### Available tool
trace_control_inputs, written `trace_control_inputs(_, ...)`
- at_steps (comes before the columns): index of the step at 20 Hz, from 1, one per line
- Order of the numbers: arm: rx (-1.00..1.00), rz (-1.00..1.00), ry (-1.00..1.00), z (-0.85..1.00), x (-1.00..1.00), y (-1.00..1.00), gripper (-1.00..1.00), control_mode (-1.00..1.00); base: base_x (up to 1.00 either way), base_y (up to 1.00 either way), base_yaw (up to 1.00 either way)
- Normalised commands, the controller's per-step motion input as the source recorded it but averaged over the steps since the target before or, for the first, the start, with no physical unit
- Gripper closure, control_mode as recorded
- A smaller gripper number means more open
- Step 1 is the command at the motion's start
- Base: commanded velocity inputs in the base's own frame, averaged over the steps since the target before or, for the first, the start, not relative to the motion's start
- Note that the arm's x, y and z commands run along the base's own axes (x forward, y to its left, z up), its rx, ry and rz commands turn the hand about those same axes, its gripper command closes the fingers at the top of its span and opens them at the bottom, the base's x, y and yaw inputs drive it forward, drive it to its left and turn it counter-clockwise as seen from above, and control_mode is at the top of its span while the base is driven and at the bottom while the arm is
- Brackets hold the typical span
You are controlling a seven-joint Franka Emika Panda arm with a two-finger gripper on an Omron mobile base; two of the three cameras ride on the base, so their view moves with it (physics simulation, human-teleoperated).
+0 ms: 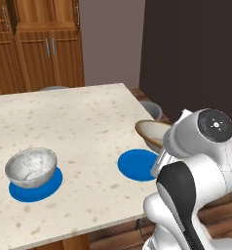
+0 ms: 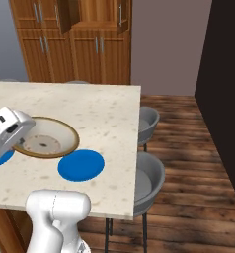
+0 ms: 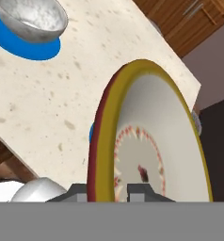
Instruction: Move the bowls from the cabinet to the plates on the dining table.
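Observation:
The beige bowl (image 3: 151,136) with the brown rim hangs tilted just above the dining table (image 1: 79,117), and my gripper (image 3: 108,192) is shut on its rim. The beige bowl (image 2: 46,138) floats beside the free blue plate (image 2: 81,164), slightly behind it and to its left. In the left base view my arm hides part of this bowl (image 1: 152,131) above the bare plate (image 1: 136,164). The grey-white marbled bowl (image 1: 31,167) sits on the other blue plate (image 1: 37,189) near the table's front left. The brown cabinet (image 2: 85,44) stands beyond the table with its upper doors open.
Two grey chairs (image 2: 149,120) (image 2: 150,179) stand along the table's right edge above a wooden floor. A dark wall (image 1: 191,53) rises to the right. The table's near edge (image 1: 88,222) runs close in front of my base.

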Motion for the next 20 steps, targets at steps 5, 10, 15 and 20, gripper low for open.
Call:
trace_control_inputs(5,-0.13,0.00,0.10,-0.23,0.00,-0.04,1.00,-1.00,0.00,0.00,0.00)
trace_control_inputs(10,-0.10,0.00,0.00,-0.22,0.09,0.00,1.00,-1.00,0.00,0.00,0.00)
trace_control_inputs(15,-0.04,0.00,0.00,-0.34,0.23,0.00,1.00,-1.00,0.00,0.00,0.00)
trace_control_inputs(20,0.00,0.00,0.00,-0.21,0.35,-0.01,1.00,-1.00,0.00,0.00,0.00)
